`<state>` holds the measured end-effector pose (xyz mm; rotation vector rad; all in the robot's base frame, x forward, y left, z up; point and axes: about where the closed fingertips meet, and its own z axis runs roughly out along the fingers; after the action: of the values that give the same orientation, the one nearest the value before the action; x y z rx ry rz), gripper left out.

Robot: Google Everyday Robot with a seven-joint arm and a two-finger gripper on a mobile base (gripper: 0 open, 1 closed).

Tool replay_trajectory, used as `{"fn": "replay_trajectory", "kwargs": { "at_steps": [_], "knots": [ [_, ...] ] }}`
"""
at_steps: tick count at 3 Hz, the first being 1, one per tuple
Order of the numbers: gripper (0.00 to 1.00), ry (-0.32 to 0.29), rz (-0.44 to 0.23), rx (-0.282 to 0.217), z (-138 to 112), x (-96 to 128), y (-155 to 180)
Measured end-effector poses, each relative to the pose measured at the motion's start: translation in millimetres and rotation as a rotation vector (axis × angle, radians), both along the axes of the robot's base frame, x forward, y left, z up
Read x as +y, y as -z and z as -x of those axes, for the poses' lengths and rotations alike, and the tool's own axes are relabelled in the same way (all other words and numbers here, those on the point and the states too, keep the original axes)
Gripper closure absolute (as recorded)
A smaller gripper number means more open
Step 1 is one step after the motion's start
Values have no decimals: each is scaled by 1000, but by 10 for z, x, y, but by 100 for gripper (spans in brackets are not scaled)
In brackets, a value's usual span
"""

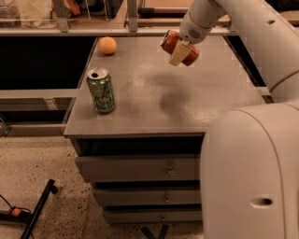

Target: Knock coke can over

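Two risks stand out, both because the coke can [190, 55] is not on the tabletop [140, 109] at all. It hangs tilted in the air over the far right part of the surface, clamped crosswise in the gripper [179, 50]. One pale finger lies across its red side, and the fingers [178, 53] are closed on it. Its shadow [173, 98] falls on the bare grey surface nearer the front, which suggests a fair drop. If the fingers let go from this height, the can would probably bounce and roll. As the far and right edges are near, it could run off the tabletop and out of reach instead of ending up lying on its side there. The other risk is the opposite one: if the can is lowered squarely it may simply stand upright again, and the task would remain undone. The slanted hold on smooth aluminium could also let it slip early. The green can [101, 91] near the front left edge and the orange ball [107, 45] at the far left corner sit well apart from the gripper. Only a long roll or a wide sweep of the arm [210, 14] would disturb them.
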<state>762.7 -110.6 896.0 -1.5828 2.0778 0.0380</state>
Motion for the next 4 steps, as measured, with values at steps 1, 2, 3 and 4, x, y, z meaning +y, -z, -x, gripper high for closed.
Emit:
{"fn": "replay_trajectory", "kwargs": {
  "at_steps": [1,2,3,4],
  "knots": [
    [100,-86,187,154,206,-18,374],
    [84,-157,291,249,314,-7,577],
    [60,-191,341,279,315,4,664],
    [36,-188,334,250,228,36,687]
  ]
}}
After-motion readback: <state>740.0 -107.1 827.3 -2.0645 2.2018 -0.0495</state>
